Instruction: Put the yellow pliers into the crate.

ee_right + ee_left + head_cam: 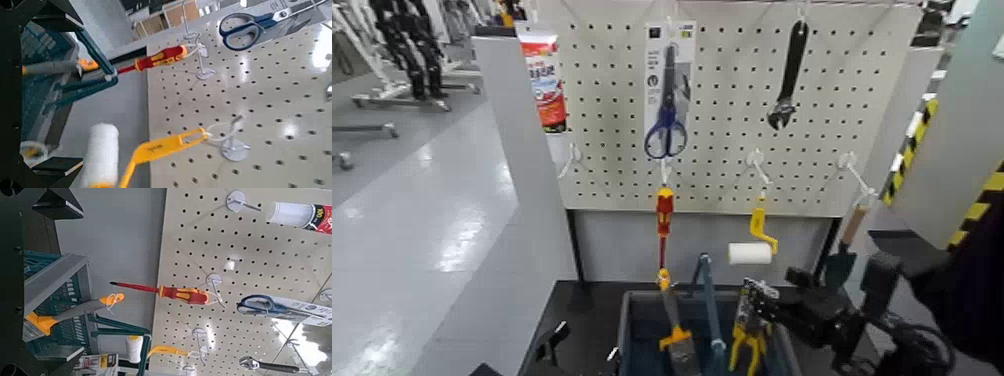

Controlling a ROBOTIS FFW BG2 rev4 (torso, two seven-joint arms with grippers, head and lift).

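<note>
The yellow pliers [748, 345] on their printed card stand upright in the right part of the blue-grey crate [630, 305], with the card's top above the rim. My right gripper [784, 305] is just right of the card. In the right wrist view its fingers [66, 12] stand wide apart with nothing between them, and the crate [39, 47] shows beyond. My left gripper [552, 342] is open and empty, low at the crate's left. The crate also shows in the left wrist view [59, 270].
An orange-and-grey tool [677, 335] and a teal clamp [710, 300] lie in the crate. On the pegboard behind hang a red-and-yellow screwdriver [664, 215], a yellow-handled paint roller [752, 250], scissors [667, 130], a wrench [787, 80] and a garden trowel.
</note>
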